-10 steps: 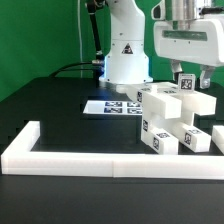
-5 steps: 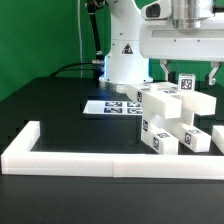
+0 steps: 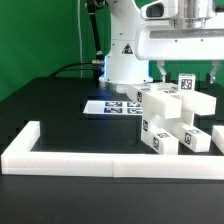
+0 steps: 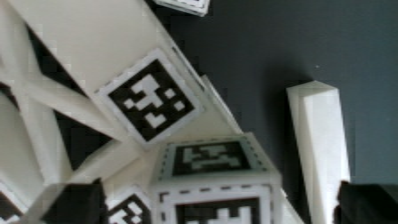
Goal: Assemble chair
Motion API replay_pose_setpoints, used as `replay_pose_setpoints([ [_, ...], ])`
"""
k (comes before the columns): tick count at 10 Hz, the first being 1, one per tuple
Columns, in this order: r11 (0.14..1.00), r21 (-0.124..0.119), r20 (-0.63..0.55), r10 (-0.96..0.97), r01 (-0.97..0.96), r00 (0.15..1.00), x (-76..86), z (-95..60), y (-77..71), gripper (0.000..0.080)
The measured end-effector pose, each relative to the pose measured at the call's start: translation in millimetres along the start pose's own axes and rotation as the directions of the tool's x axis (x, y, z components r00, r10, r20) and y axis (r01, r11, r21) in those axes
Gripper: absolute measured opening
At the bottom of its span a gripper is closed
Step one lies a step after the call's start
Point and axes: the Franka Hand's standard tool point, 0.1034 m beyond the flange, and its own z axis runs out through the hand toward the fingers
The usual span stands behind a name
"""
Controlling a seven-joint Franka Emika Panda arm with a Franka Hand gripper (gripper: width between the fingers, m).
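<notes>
The chair parts [image 3: 168,118] are chunky white tagged blocks and slabs, clustered on the black table at the exterior view's right. My gripper [image 3: 189,72] hangs just above them, open, with one finger on each side of the topmost tagged block [image 3: 187,83]. In the wrist view the gripper [image 4: 217,205] straddles that tagged block [image 4: 214,185], with dark fingertips [image 4: 71,205] at both sides and gaps between them and the block. A tagged slab [image 4: 151,95] and a long white post [image 4: 317,135] lie beyond it.
The marker board [image 3: 110,106] lies flat in front of the robot's white base [image 3: 125,55]. A long low white border wall [image 3: 90,160] runs along the front and turns back at the exterior view's left. A green backdrop stands behind.
The gripper has turned above the parts, so its two fingers now stand wide apart either side of the top tagged block. The parts have not moved.
</notes>
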Motion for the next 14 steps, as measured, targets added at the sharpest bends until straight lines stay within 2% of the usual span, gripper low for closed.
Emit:
replay_pose_setpoints([
  [1,1.0,0.0,0.0,0.0,0.0,1.0,0.0,0.0,0.0,0.0369],
  [2,1.0,0.0,0.0,0.0,0.0,1.0,0.0,0.0,0.0,0.0369],
  [3,1.0,0.0,0.0,0.003,-0.003,1.0,0.0,0.0,0.0,0.0286],
  [6,0.999,0.002,0.0,0.047,-0.047,0.999,-0.1,0.1,-0.3,0.0286],
  [8,0.972,0.003,0.001,0.237,-0.237,0.972,-0.2,0.1,-0.5,0.0286],
  [11,0.881,0.004,0.002,0.473,-0.473,0.881,0.0,0.0,-0.6,0.0287],
  [13,0.764,0.008,0.007,0.646,-0.646,0.764,-0.2,-0.1,-1.8,0.0287],
  [14,0.756,0.008,0.008,0.654,-0.654,0.756,-0.2,-0.2,-1.9,0.0287],
])
